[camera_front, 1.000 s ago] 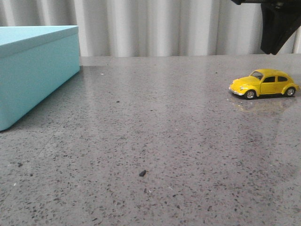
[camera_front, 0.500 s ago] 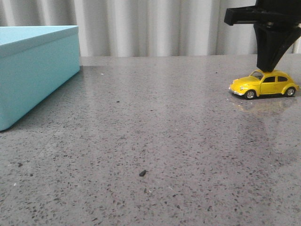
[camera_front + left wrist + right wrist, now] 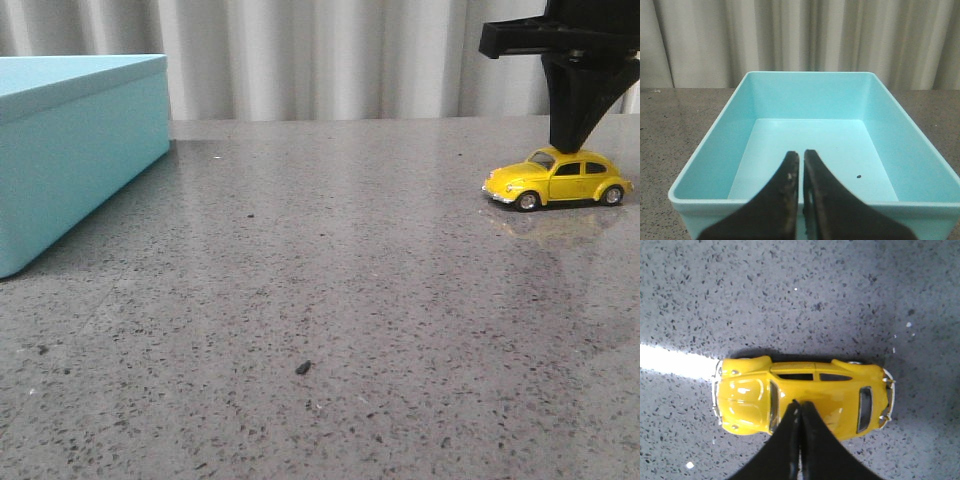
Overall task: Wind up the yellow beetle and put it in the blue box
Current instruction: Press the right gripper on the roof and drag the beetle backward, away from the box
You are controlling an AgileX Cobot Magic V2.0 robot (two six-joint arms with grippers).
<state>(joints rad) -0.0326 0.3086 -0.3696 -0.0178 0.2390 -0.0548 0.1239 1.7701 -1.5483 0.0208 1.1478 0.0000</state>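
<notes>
Box (image 3: pixel 75 150) at table's (image 3: pixel 330 290) far left edge. Toy car (image 3: pixel 557 178) far right, well apart from box, nose pointing left toward it. Right gripper (image 3: pixel 573 140) directly above car roof. Left gripper (image 3: pixel 800 170) over box's near wall.

The light is soft and bright. The grey table (image 3: pixel 330 250) shines and shows a faint mirror picture under the yellow beetle (image 3: pixel 556 178). From above, a white glare stripe lies by the car. The nearby dark fingers (image 3: pixel 810 450) look blurry

Black, tapered end effector (image 3: pixel 574 148) fingers (image 3: pixel 812 440)
</notes>
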